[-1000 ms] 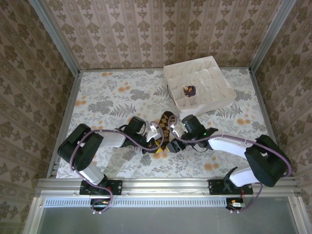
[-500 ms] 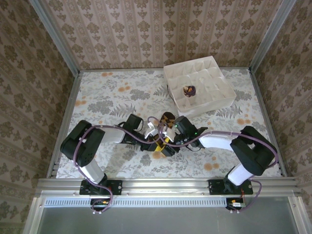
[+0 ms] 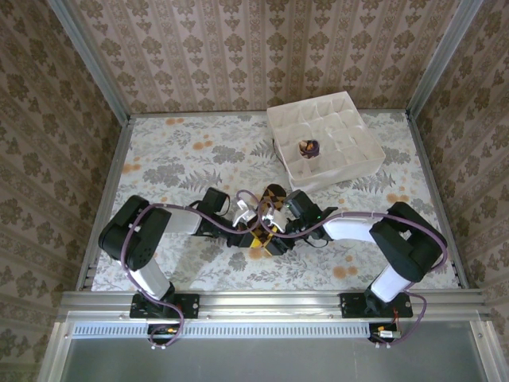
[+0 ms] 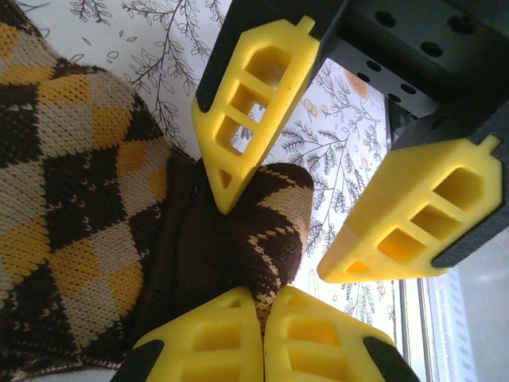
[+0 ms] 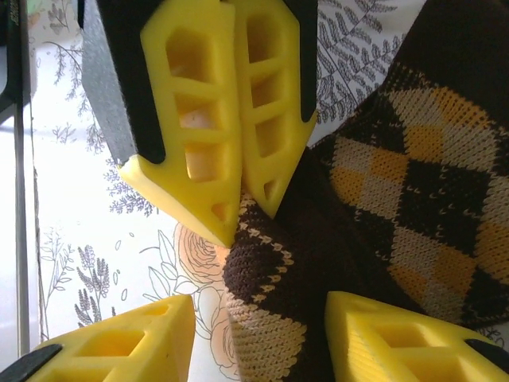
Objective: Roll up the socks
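Since a second ago my right arm has drawn in toward my left, its elbow pulled nearer the middle of the table (image 3: 183, 159), and my two hands, which stood a little apart then, are now close together over the near end of the brown sock (image 3: 273, 193). More of that sock is hidden under my wrists than before. From half a second ago very little has shifted. The purple sock (image 3: 308, 147) lies balled in the same compartment of the white box (image 3: 338, 176) at the far side, well apart from both hands.

My left hand (image 4: 262, 298) is closed, its two yellow fingers pressed flat against each other, their tips nipping the rim of the brown sock's cuff (image 4: 262, 231). From my right wrist I see those same fingers (image 5: 215, 119) come down as a pair onto the cuff's edge.

My right hand (image 5: 261, 306) is spread wide, one finger on each side of the cuff end, which lies between them without touching either pad. From my left wrist its fingers (image 4: 254, 103) stand apart, one tip resting on the dark fabric just behind the cuff, the other off to the side over the table. The rest of the brown sock runs away from both hands, flat, its diamond checks facing up.
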You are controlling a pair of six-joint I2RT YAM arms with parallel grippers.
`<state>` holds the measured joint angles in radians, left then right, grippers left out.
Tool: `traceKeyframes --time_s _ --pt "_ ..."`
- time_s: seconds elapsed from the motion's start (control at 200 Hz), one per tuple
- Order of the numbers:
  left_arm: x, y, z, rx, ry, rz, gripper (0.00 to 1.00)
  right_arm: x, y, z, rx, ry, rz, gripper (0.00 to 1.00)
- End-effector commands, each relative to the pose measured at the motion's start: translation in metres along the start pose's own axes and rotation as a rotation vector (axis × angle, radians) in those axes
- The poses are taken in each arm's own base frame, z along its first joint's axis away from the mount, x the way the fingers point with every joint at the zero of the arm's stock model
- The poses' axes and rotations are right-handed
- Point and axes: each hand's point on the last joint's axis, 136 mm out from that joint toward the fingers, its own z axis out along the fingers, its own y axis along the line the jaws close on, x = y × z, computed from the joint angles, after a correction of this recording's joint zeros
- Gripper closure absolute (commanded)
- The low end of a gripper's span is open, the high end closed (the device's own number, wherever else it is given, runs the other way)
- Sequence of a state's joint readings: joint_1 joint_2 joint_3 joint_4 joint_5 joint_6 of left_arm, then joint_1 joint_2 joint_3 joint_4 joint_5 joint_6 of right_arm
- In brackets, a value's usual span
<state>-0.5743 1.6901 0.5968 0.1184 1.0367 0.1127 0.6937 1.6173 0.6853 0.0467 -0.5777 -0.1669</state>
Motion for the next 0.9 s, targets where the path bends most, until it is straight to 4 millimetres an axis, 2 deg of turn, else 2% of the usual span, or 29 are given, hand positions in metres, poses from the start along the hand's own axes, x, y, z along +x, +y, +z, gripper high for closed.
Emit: traceKeyframes --time_s 0.0,0.1,0.21,0.265,0.36,0.63,0.895 --pt "0.000 -0.005 0.000 0.049 -0.019 -0.022 1.00 0.016 -0.002 0.003 0.000 0.044 0.017 0.57" --pt "0.000 -0.004 0.000 0.047 -0.024 -0.023 1.00 0.009 -0.004 0.003 0.012 0.029 0.015 0.70" --pt "-0.001 0.001 0.000 0.013 -0.046 -0.015 1.00 0.006 -0.007 0.000 0.030 0.034 0.035 0.92" --pt "0.000 0.007 0.000 -0.034 -0.074 -0.008 0.88 0.008 -0.011 -0.001 0.047 0.054 0.063 1.00" --pt "-0.007 0.008 -0.006 -0.088 -0.177 0.063 0.75 0.016 -0.015 -0.004 0.048 0.111 0.140 1.00" --pt "-0.022 -0.001 -0.024 -0.199 -0.341 0.305 0.59 0.024 -0.012 -0.003 -0.068 0.191 0.336 1.00" --pt "-0.028 0.000 -0.037 -0.352 -0.299 0.409 0.53 0.025 -0.022 0.007 -0.094 0.260 0.480 1.00"
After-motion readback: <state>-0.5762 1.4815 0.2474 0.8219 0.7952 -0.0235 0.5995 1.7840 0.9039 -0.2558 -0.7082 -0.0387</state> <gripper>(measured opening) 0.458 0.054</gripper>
